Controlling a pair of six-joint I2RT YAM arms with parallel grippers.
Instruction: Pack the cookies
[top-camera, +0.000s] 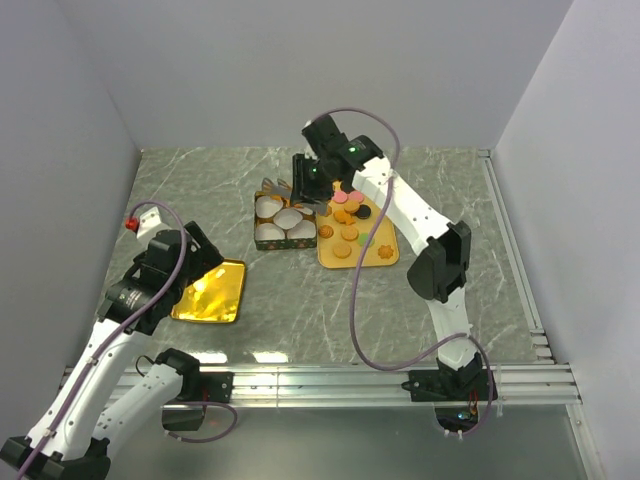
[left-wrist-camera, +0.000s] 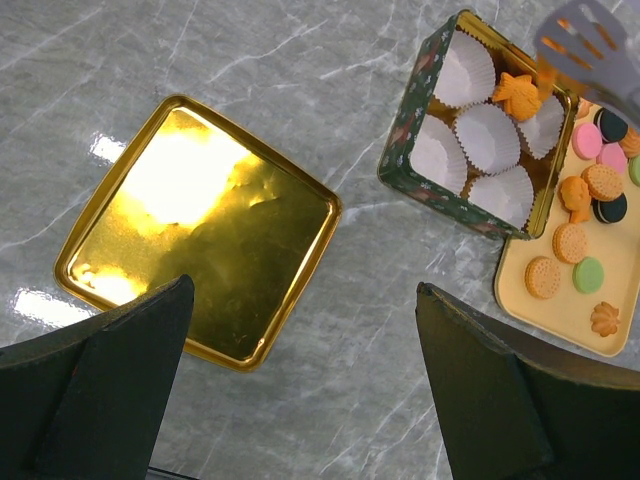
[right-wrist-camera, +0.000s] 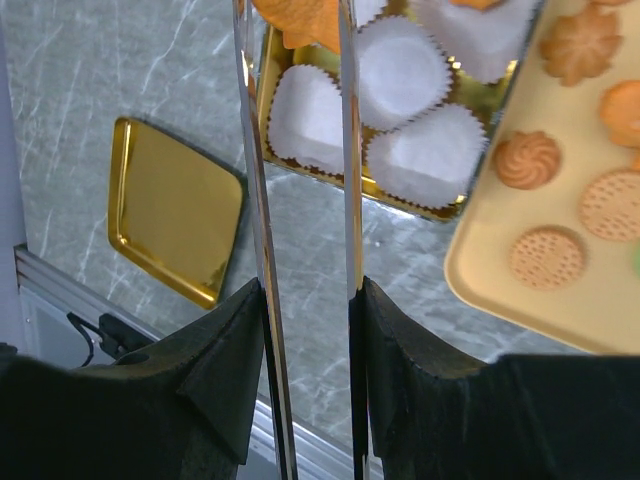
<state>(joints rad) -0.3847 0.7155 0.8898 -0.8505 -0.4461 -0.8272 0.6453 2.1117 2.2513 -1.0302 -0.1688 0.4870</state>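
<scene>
Right gripper (right-wrist-camera: 305, 300) fingers (right-wrist-camera: 225, 380) clamp a metal tool (right-wrist-camera: 347, 150), its 2 thin strips reaching up over the tin (right-wrist-camera: 410, 203). Orange cookie (right-wrist-camera: 300, 20) sits between the strips above the tin. White paper cups (right-wrist-camera: 400, 70) fill the tin. Yellow tray (right-wrist-camera: 500, 290) with cookies (right-wrist-camera: 545, 258) is right of the tin, touching. Gold lid (right-wrist-camera: 175, 215) lies on the worktop (right-wrist-camera: 100, 60) left of the tin, apart.

Bare grey marbled tabletop (top-camera: 300, 320) betw. gold square metal lid (top-camera: 210, 292) and dark green square tin (top-camera: 268, 242): open lane. Tin is packed w/ white pleated paper cups (top-camera: 283, 218). Pale yellow rectangular tray (top-camera: 388, 260), dotted w/ cookies (top-camera: 350, 235), butts against tin's right side, no gap. Right gripper (right-wrist-camera: 308, 290) w/ slotted metal tongs (left-wrist-camera: 590, 40) hangs over tin's far corner, blocking that approach. Bare table near side and right of tray.
</scene>
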